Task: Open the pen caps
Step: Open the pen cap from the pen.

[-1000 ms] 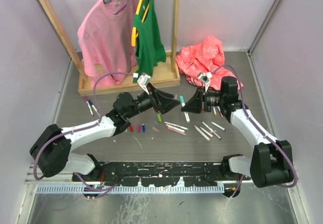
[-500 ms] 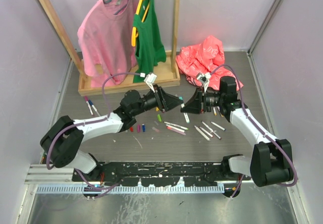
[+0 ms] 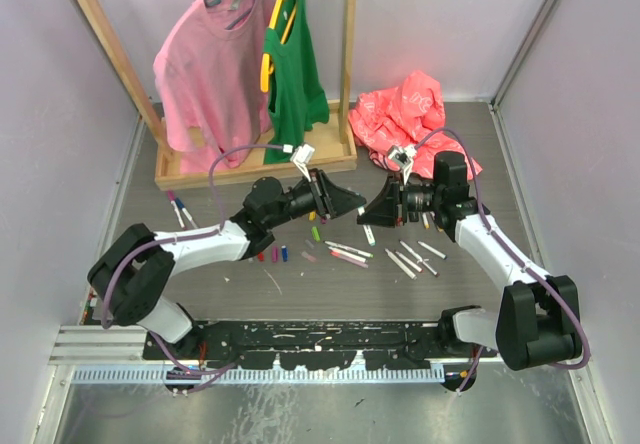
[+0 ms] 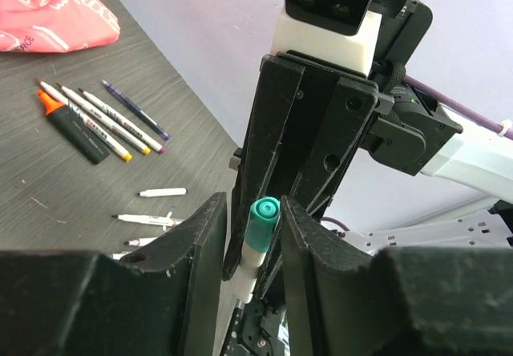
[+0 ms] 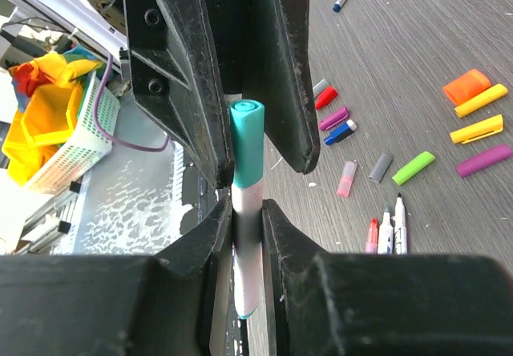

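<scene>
Pen caps: my left gripper [image 4: 255,205] stands narrow around the teal cap [image 4: 264,212], not yet clamped. My right gripper [image 5: 247,210] clamps that pen's white barrel [image 5: 245,204] above mid-table. Loose caps [image 5: 477,86] lie near left. The far-right pens [image 4: 96,123] appear uncapped, but work remains.

Mid-table, a white-barrelled marker pen with a teal cap [image 5: 244,212] sits between the black right gripper [image 3: 380,207], at its 3 o'clock, and the black left gripper [image 3: 350,204], at its 9 o'clock. Loose white marker pens [image 3: 400,256] lie on the dark grey table [image 3: 330,294] at 5 o'clock from there, small coloured plastic caps [image 3: 275,254] at 7 o'clock. A wooden clothes rack [image 3: 250,169] stands at 11 o'clock, a crumpled red plastic bag [image 3: 405,114] at 1 o'clock
</scene>
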Robot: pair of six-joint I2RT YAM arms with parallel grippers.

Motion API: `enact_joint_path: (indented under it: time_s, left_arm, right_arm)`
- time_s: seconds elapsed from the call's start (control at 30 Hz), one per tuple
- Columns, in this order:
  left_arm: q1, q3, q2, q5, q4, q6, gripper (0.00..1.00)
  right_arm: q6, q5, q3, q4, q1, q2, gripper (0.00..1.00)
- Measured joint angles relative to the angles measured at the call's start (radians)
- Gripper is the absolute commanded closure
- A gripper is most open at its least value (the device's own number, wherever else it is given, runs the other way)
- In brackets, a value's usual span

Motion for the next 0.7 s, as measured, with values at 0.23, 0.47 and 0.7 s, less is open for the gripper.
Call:
enact_joint_path:
  time_s: [0.23,0.47,0.7]
  left_arm:
    - [-0.008,0.011,0.013,0.003,0.008,-0.008,0.91]
    - [-0.007,0.011,0.016,0.003,0.009,-0.002,1.0]
    - [-0.008,0.006,0.01,-0.038,0.037,0.0,1.0]
  right_arm:
    - [-0.005,0.001,0.002,-0.012,0.002,0.003,0.99]
    - [-0.005,0.002,0.01,-0.027,0.002,0.007,0.79]
    - [-0.01,0.005,0.013,-0.03,0.01,0.009,0.58]
